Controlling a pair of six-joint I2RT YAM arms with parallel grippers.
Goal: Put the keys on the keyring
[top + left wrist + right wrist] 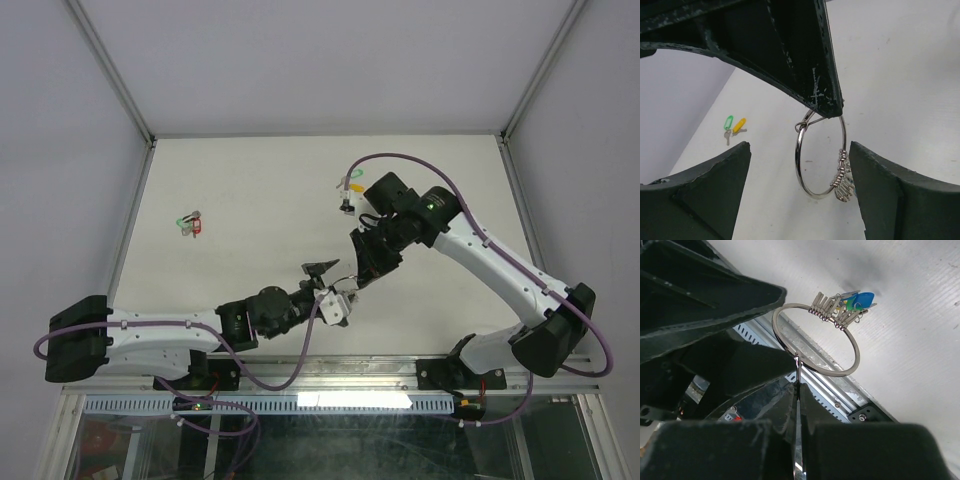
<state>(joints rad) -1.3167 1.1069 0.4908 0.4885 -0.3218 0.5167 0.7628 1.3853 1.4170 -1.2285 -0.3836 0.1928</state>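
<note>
Table (250,190): white, matte, evenly lit. Walls (320,60): pale grey panels at left, far and right. Corner posts (110,68): aluminium, far left and far right. Near edge: slotted metal rail (350,402); below it, possibly a glass panel (380,450).

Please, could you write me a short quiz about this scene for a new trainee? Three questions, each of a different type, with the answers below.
1. True or false: the right end effector is shut on the keyring.
2. The left end effector is: A) open; B) shut on a key; C) out of view.
3. Where do the yellow and green keys lie?

Key
1. True.
2. A.
3. On the table, apart from the keyring.
</note>
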